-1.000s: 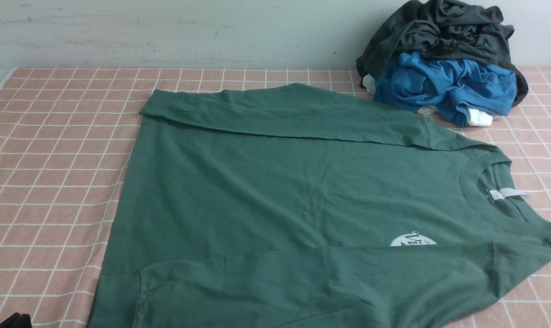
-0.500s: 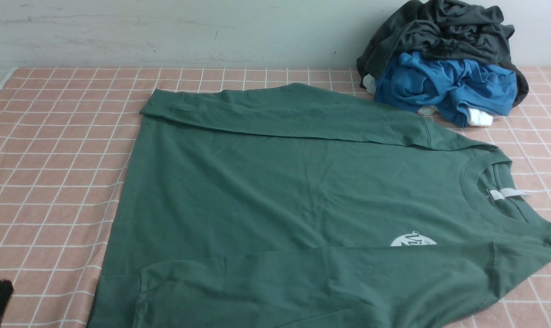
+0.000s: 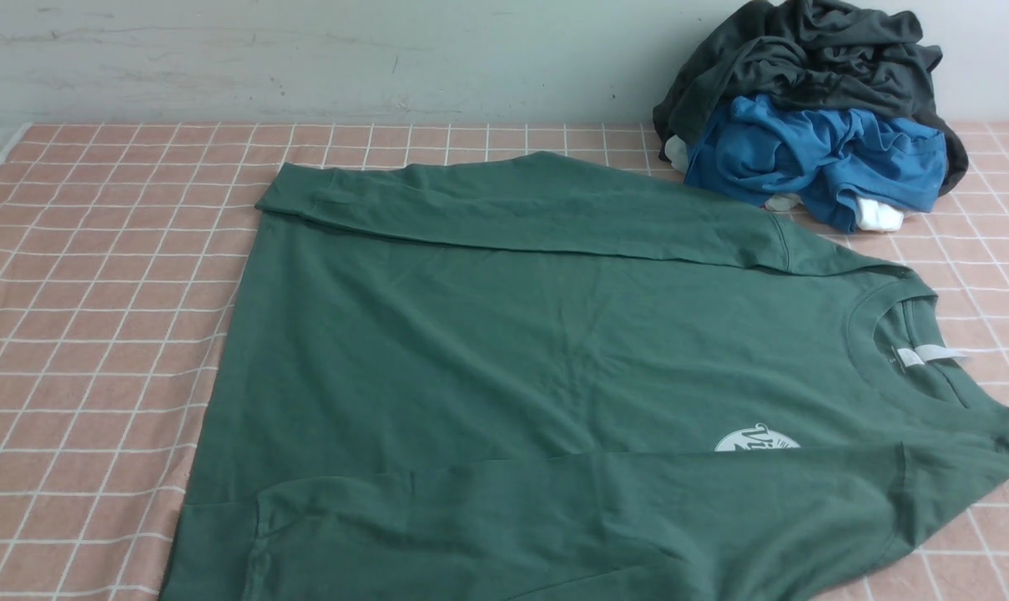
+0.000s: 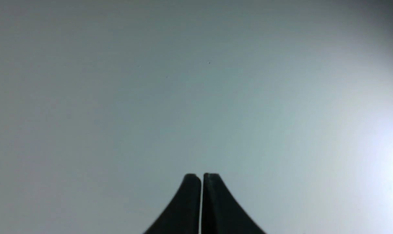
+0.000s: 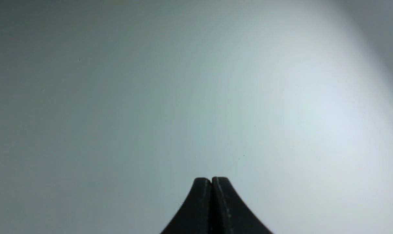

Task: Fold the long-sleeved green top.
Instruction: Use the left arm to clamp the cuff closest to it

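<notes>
The green long-sleeved top (image 3: 512,359) lies flat across the table in the front view, neck opening and white label (image 3: 930,355) at the right, hem at the left. Both sleeves are folded in over the body, one along the far edge (image 3: 504,204), one along the near edge (image 3: 554,517). A white round logo (image 3: 756,439) peeks out above the near sleeve. Neither arm shows in the front view. My left gripper (image 4: 202,175) is shut with nothing in it, facing a plain pale wall. My right gripper (image 5: 211,178) is shut and empty too, before the same blank surface.
A heap of clothes sits at the far right corner: a dark grey-black garment (image 3: 804,50) on top of a bright blue one (image 3: 813,154). The table wears a pink checked cloth (image 3: 95,292). A pale wall (image 3: 304,58) rises behind the table.
A dark part of the left arm showed at the front view's bottom left corner earlier and has now left that view. The top has not moved.
</notes>
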